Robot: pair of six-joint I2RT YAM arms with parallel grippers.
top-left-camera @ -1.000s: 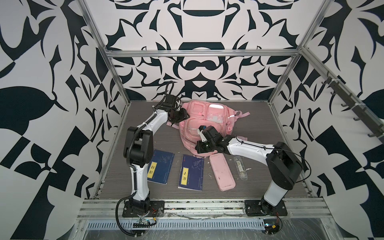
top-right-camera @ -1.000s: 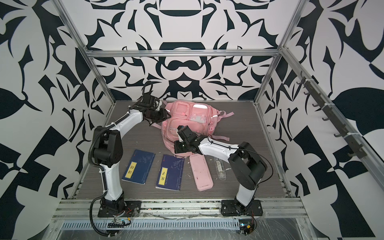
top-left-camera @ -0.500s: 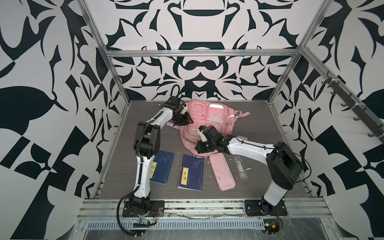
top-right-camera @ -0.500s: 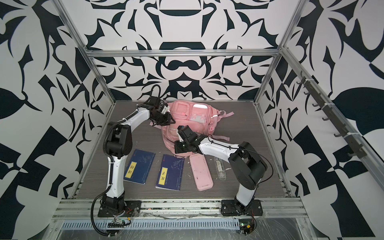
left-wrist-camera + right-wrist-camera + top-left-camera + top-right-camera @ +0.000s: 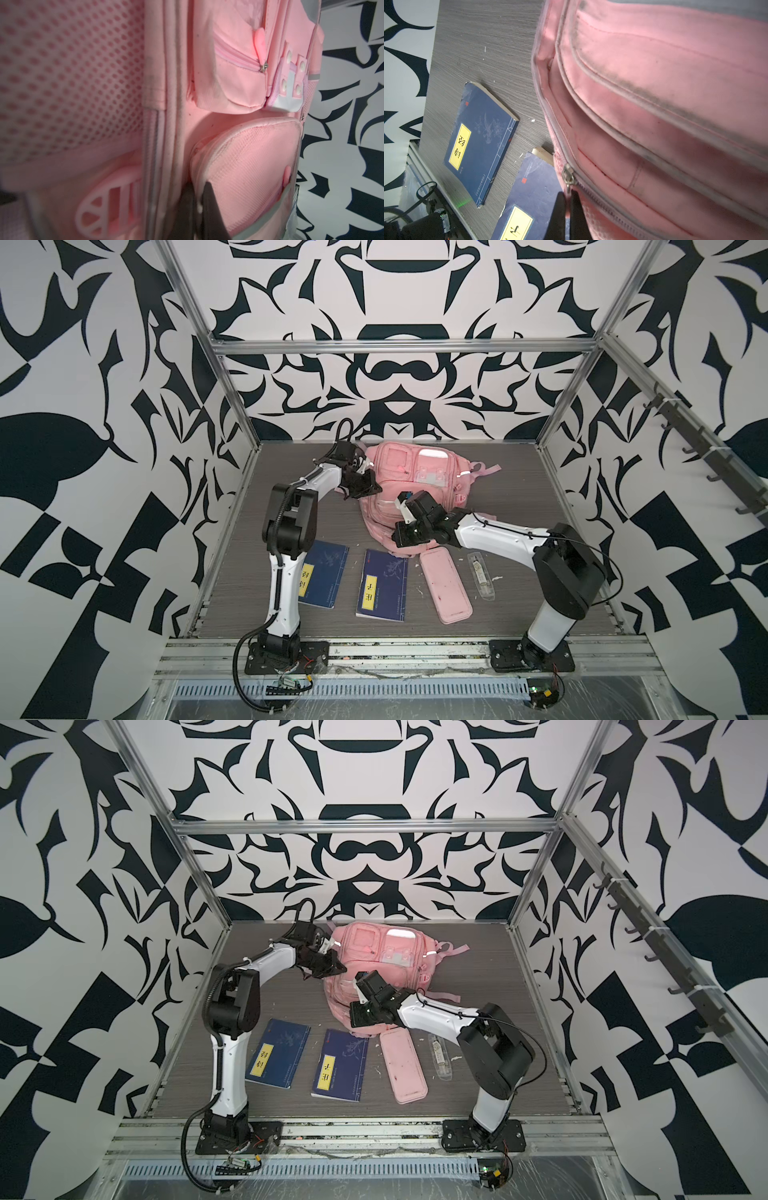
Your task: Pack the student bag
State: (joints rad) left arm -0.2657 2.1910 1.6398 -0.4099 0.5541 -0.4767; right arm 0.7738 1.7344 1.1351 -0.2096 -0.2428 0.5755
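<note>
Student bag [image 5: 415, 477] lies at rear of table [image 5: 519, 497], main zip part-open. Left gripper [image 5: 198, 199] clamped on its pocket seam [image 5: 194, 158]; right gripper [image 5: 568, 197] pinching zip pull [image 5: 568, 174]. Blue books [image 5: 382, 589], pencil case [image 5: 444, 591] not yet packed.

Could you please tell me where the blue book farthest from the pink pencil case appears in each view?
In a top view: the blue book lies at the front left of the table.
In a top view: the book, same spot.
Left wrist: not in it.
Right wrist: the book's whole cover, apart from the student bag.
Shared landmark: the student bag, in all four.
</note>
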